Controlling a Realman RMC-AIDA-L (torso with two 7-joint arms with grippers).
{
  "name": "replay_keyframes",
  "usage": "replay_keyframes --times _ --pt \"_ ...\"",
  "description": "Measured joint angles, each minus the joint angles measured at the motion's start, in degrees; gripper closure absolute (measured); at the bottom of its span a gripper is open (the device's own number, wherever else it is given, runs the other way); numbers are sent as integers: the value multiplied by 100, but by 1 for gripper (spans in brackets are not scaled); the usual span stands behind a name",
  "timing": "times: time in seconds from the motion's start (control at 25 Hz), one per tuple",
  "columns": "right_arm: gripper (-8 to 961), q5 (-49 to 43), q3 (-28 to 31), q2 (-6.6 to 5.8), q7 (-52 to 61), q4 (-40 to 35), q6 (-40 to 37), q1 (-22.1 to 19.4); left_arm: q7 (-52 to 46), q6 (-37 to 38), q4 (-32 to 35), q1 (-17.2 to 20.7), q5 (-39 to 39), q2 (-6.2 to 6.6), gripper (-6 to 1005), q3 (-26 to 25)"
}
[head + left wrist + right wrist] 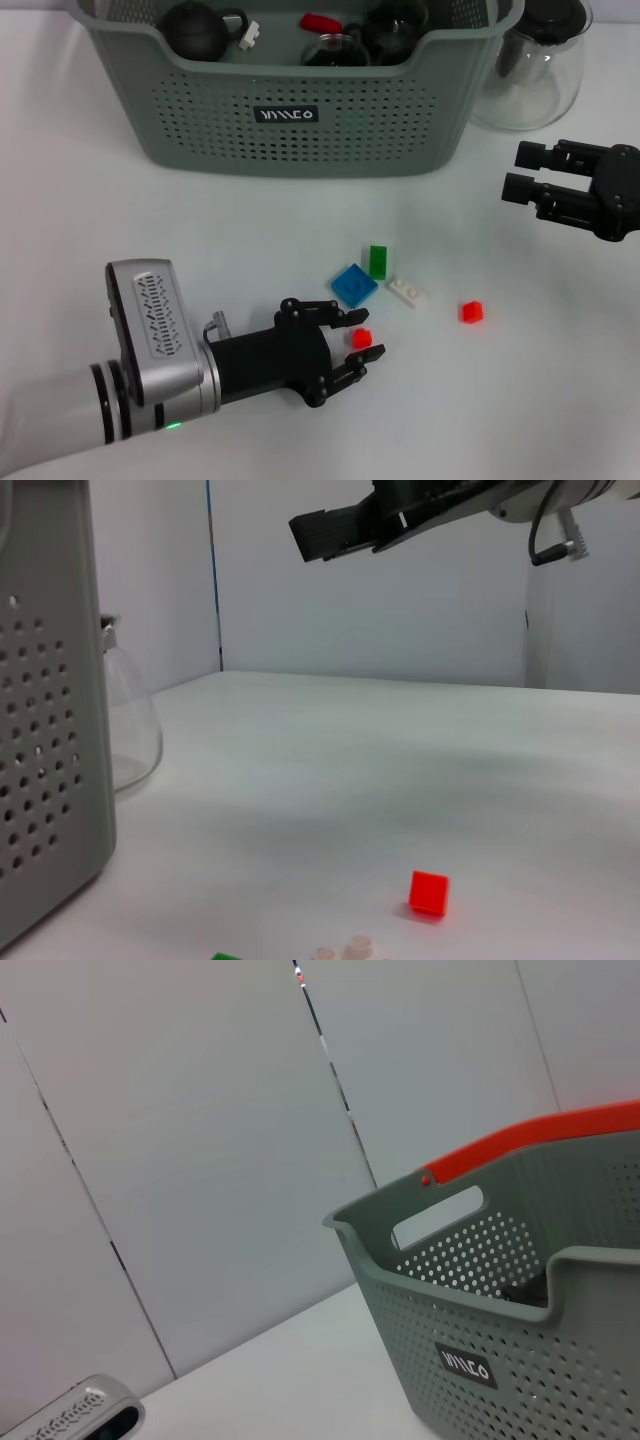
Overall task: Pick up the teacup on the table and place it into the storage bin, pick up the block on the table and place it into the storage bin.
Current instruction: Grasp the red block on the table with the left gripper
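Head view: the storage bin (pixel 300 115), a grey-green perforated basket with a black label, occupies the upper centre of the frame on the white tabletop (pixel 90 210). Dark rounded glassware (pixel 197 30) and a small red piece (pixel 320 21) lie inside it; which of these is a teacup cannot be told. A clear glass jug (pixel 535 75) stands just beside the bin at the upper right.

Lower centre: the left gripper (pixel 362 345) lies low over the tabletop, jaws spread around a small red block (pixel 361 339), which sits between the fingertips; contact cannot be confirmed. Just above it in the frame lie a blue block (pixel 354 285), a green block (pixel 378 261) and a white studded block (pixel 408 291). A second red block (pixel 471 312) rests apart to the right.

Right edge, mid-height: the right gripper (pixel 520 172) hangs above the tabletop, jaws spread and holding nothing.

Left wrist view: the second red block (pixel 429 892) appears at the lower centre, the bin wall (pixel 50 730) at the left edge, the right gripper (pixel 325 535) at the top.

Right wrist view: the bin (pixel 500 1350) fills the lower right.
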Motion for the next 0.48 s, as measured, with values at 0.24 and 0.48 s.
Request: replay_keyframes --times 0.24,0.48 --pt "340 -3 0 0 0 0 -3 -11 -28 -99 -101 -50 -1 0 605 11" --pt "340 -3 0 0 0 0 -3 -13 -32 -180 -134 -59 -3 0 604 0"
